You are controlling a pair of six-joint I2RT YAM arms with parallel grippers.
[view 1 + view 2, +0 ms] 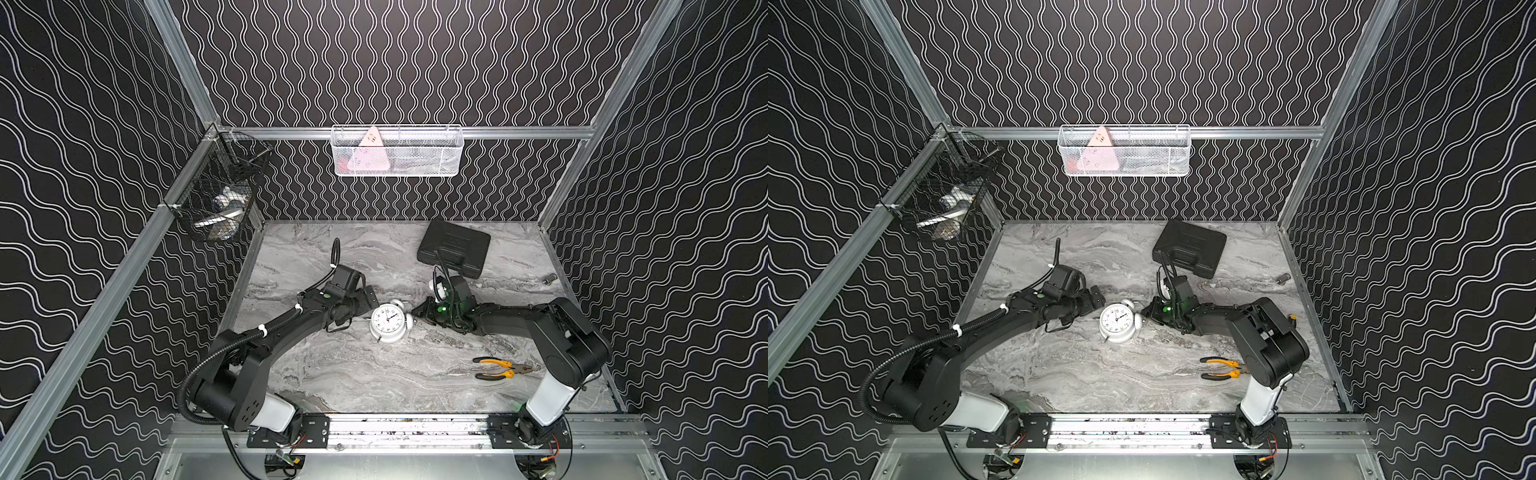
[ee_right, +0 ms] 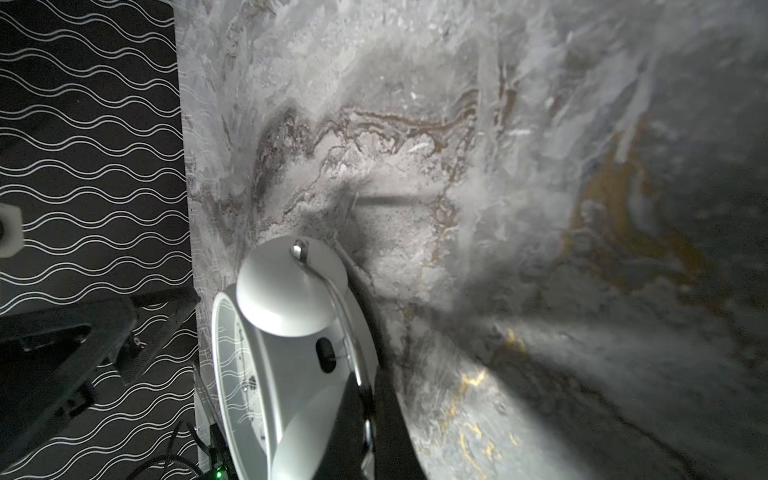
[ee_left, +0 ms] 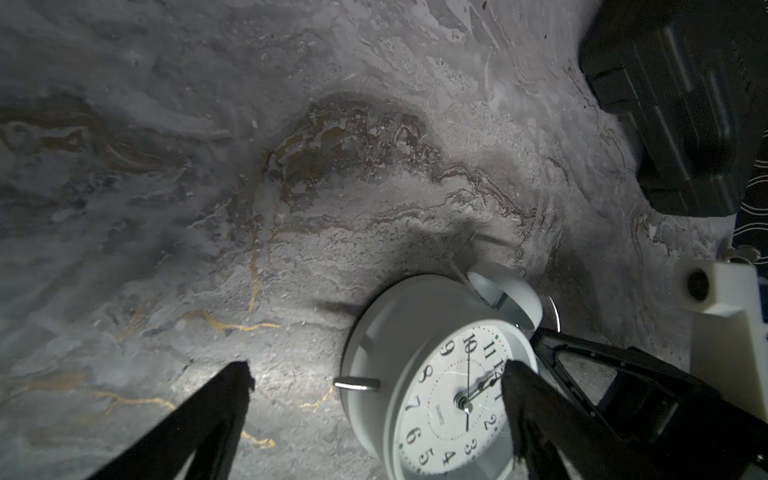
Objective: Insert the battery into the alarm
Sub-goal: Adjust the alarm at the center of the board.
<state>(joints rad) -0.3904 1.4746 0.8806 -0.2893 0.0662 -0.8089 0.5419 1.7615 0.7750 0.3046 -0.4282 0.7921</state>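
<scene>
The alarm point(image 1: 390, 322) point(image 1: 1119, 322), a white twin-bell clock, sits mid-table with its dial turned up toward both top views. My right gripper point(image 1: 417, 314) point(image 2: 371, 386) is shut on the thin chrome handle point(image 2: 332, 291) that arches between the bells, at the clock's right side. My left gripper point(image 1: 368, 308) point(image 3: 378, 372) stands wide open at the clock's left. One of its fingers point(image 3: 536, 407) reaches across the dial point(image 3: 440, 411), and the other finger point(image 3: 224, 399) is over bare table. The back panel is hidden. The battery is not in view.
A black rectangular case point(image 1: 454, 248) lies behind the right arm. Yellow-handled pliers point(image 1: 500, 368) lie at the front right. A small silvery cylinder point(image 1: 550, 277) sits near the right wall. A black wire basket point(image 1: 220, 195) and a white one point(image 1: 397, 151) hang on the frame.
</scene>
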